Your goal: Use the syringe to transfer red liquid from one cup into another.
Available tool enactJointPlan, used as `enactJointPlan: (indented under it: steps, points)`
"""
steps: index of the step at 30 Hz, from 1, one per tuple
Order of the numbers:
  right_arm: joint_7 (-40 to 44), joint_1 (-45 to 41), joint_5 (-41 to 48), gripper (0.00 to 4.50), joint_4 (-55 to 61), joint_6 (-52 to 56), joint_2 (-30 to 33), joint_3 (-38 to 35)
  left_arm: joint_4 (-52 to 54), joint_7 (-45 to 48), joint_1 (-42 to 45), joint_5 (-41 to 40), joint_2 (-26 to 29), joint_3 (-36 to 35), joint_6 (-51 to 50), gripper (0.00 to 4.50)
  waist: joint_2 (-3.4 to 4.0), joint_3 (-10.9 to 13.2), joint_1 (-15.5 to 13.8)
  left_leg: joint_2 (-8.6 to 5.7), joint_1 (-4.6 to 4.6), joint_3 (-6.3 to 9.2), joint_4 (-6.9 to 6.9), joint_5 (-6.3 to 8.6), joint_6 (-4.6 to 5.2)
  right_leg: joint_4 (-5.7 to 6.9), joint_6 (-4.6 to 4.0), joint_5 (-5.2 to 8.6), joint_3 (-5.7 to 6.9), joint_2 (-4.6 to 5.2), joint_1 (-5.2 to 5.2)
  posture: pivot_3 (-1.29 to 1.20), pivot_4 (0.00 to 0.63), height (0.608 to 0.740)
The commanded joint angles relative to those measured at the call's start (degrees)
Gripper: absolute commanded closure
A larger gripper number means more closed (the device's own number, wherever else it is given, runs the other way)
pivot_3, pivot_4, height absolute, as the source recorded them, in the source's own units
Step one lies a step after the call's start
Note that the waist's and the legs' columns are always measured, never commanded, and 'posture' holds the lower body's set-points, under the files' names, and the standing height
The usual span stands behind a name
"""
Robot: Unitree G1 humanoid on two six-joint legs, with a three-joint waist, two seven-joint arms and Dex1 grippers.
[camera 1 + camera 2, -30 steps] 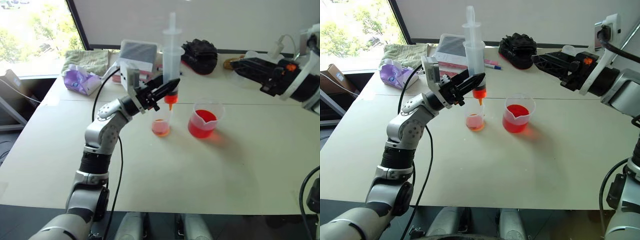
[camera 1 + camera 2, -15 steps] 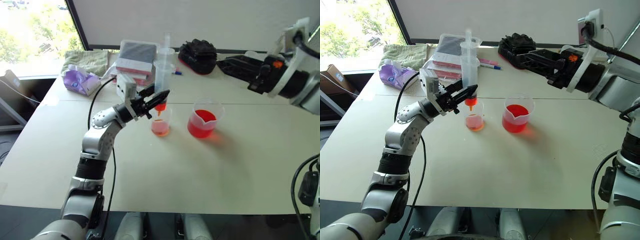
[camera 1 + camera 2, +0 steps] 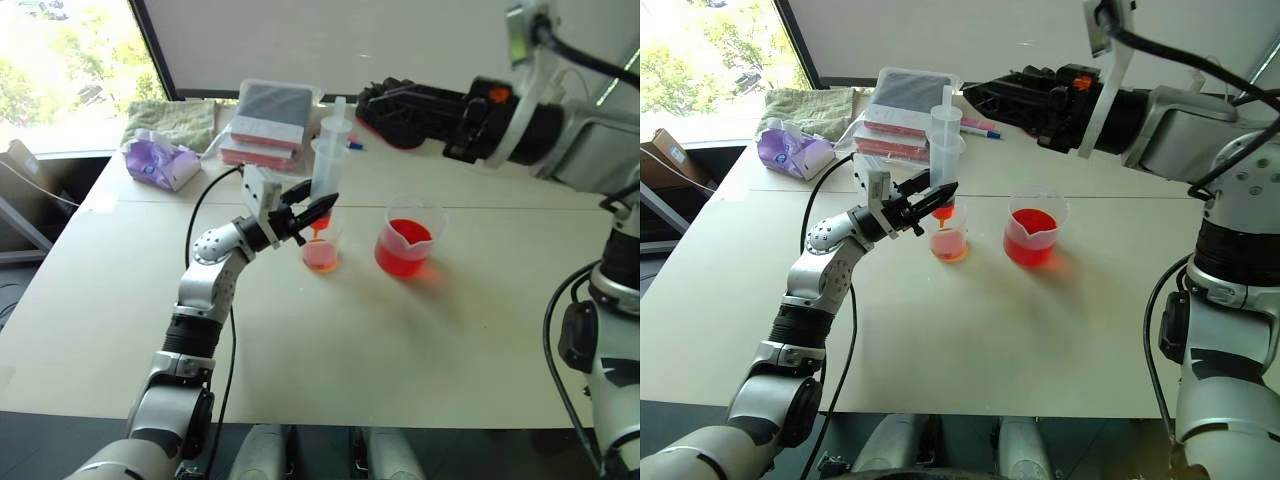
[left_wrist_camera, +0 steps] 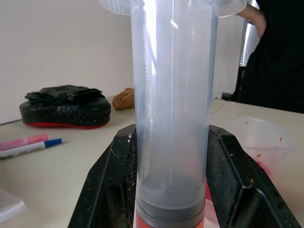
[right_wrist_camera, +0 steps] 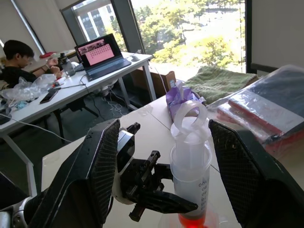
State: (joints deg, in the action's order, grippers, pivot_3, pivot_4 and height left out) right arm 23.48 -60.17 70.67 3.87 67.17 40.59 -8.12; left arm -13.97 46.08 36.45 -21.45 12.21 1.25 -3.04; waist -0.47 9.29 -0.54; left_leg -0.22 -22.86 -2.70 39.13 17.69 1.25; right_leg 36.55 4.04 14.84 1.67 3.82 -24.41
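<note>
My left gripper is shut on the syringe, gripping low on the clear barrel and holding it upright. Its orange tip sits at the rim of the smaller cup, which has a thin pale red layer at the bottom. In the left wrist view the barrel stands between my two black fingers, with the grey plunger seal low and a little red liquid under it. The spouted beaker of deep red liquid stands just to the right. My right gripper is open, level, its fingers just to the right of the plunger top without touching.
At the back of the table are a plastic-wrapped stack of books, a purple tissue pack, a green towel, a black padded item and a marker pen. A person sits at a far desk.
My left gripper has lowered the syringe until its tip is at the small cup's rim. My right arm has swung left, bringing its open fingers close to the plunger top.
</note>
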Motion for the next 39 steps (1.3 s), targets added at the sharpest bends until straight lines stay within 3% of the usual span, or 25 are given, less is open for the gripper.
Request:
enactJointPlan:
  steps: [1, 8, 31, 34, 38, 39]
  points:
    - [3.87, -2.97, -3.69, 1.41, -1.1, -1.56, -1.48, 1.5, 0.62, 0.02, 1.69, 0.4, -0.12, -0.73, 2.05, 3.0, 0.0, 0.0, -0.05, 0.0, -0.03, 0.0, 0.0, 0.0, 0.0, 0.0, 0.0, 0.0, 0.0, 0.0, -0.04, 0.0, 0.15, 0.74]
    - [9.49, -4.76, -11.24, 1.41, -5.34, -3.7, -4.08, 4.06, 0.38, -0.42, 1.7, 0.89, -0.36, -0.79, 2.95, 3.0, 0.01, 0.0, -0.03, 0.0, -0.1, 0.0, 0.0, 0.0, -0.01, 0.0, 0.0, -0.01, 0.02, 0.0, -0.09, 0.0, 0.15, 0.74]
    - [17.24, -10.02, -21.57, 1.41, -11.13, -4.71, -13.06, 6.33, 1.39, -1.33, 0.42, 1.49, -1.04, -0.64, 3.4, 3.0, 0.02, -0.01, 0.36, 0.0, -0.13, 0.0, 0.0, -0.01, -0.03, 0.04, -0.02, -0.02, 0.03, 0.01, -0.17, 0.0, 0.15, 0.74]
    - [18.33, -10.33, -23.66, 2.21, -12.6, -5.84, -14.15, 7.16, 1.62, -1.61, 0.32, 1.58, -1.12, -0.74, 3.38, 3.0, 0.02, -0.01, 0.39, 0.0, -0.13, 0.0, -0.01, -0.01, -0.03, 0.05, -0.02, -0.02, 0.03, 0.01, -0.17, 0.0, 0.15, 0.74]
    - [19.85, -10.35, -25.91, 4.22, -13.8, -6.58, -15.08, 8.04, 2.1, -1.87, 0.14, 1.56, -1.13, -0.86, 3.27, 3.0, 0.03, -0.01, 0.37, -0.01, -0.14, 0.0, 0.0, -0.01, -0.04, 0.05, -0.02, -0.02, 0.03, 0.01, -0.17, 0.0, 0.15, 0.74]
    - [20.16, -10.3, -26.31, 4.46, -13.92, -6.67, -15.24, 8.13, 2.22, -1.92, 0.12, 1.54, -1.11, -0.9, 3.23, 3.0, 0.03, -0.01, 0.39, -0.01, -0.14, 0.0, 0.0, -0.01, -0.04, 0.05, -0.02, -0.03, 0.03, 0.01, -0.18, 0.0, 0.15, 0.74]
